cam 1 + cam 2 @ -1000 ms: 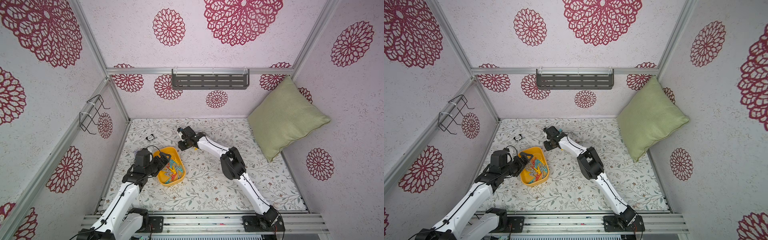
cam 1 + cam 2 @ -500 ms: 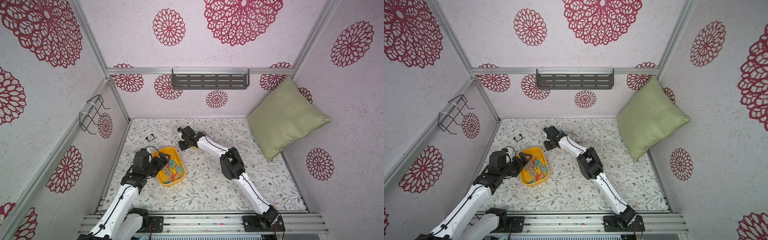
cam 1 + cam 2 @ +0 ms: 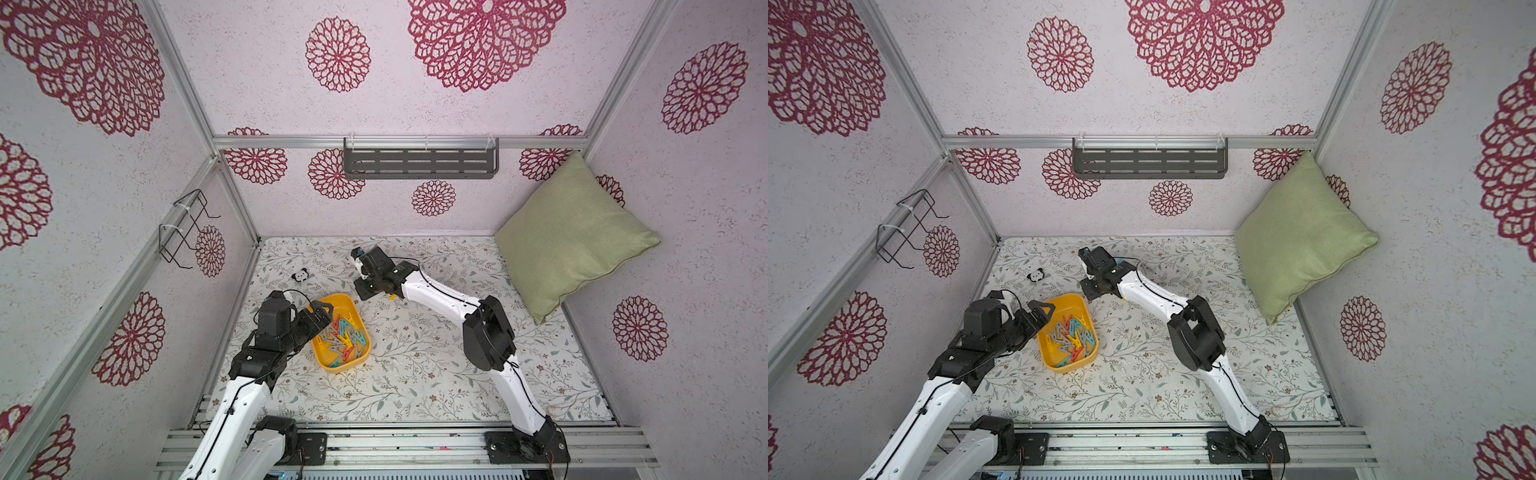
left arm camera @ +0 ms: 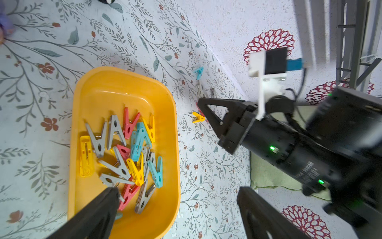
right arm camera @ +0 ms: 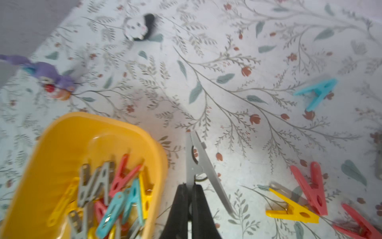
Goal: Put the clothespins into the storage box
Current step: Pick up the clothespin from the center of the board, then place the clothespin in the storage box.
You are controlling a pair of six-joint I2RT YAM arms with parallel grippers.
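The yellow storage box [image 3: 348, 300] [image 3: 1073, 300] sits left of centre and holds several clothespins [image 4: 124, 149] in grey, red, teal and yellow. My right gripper [image 5: 190, 186] [image 3: 362, 291] is low over the mat just beyond the box's far right corner. It is shut on one leg of a grey clothespin [image 5: 198, 161]. Loose clothespins lie near it: teal [image 5: 316, 93], red [image 5: 312, 186] and yellow [image 5: 293, 211]. My left gripper [image 4: 177, 191] [image 3: 320, 318] hangs open over the box's left rim, holding nothing.
A panda toy [image 3: 300, 275] and a purple plush figure [image 5: 51, 78] lie beyond the box near the left wall. A green cushion [image 3: 569, 237] leans in the back right corner. A grey slotted shelf [image 3: 419, 160] and a wire rack [image 3: 183, 232] hang on the walls.
My right gripper's jaws have closed on the grey clothespin. The left arm has risen slightly, its gripper still open.
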